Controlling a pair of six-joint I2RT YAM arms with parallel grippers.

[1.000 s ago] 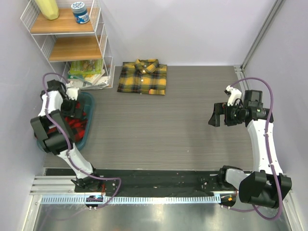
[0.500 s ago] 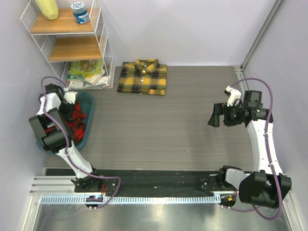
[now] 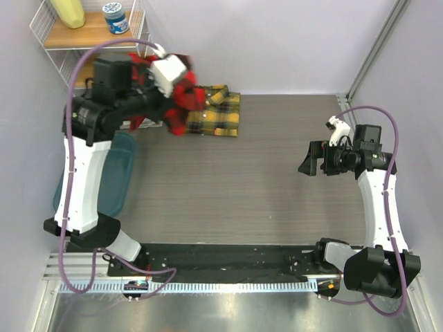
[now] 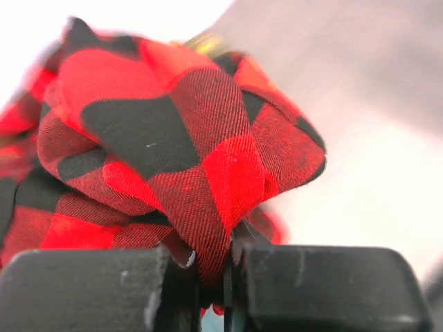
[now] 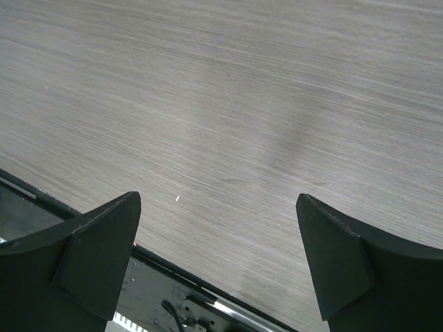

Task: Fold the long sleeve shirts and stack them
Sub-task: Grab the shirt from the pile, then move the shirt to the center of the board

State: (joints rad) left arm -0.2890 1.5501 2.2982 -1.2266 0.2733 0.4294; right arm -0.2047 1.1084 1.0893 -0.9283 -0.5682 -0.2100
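Lifted just now, the red-and-black shirt point(image 4: 173, 159) hangs bunched from the clenched left pincer point(image 4: 211, 273). The released right pincer point(image 5: 216, 200) waits well apart.

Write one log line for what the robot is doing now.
left gripper: shut on red shirt, held in air | right gripper: open, empty | yellow shirt: folded flat, far side

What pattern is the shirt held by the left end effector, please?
A red-and-black check; the shirt shows best in the left wrist view.
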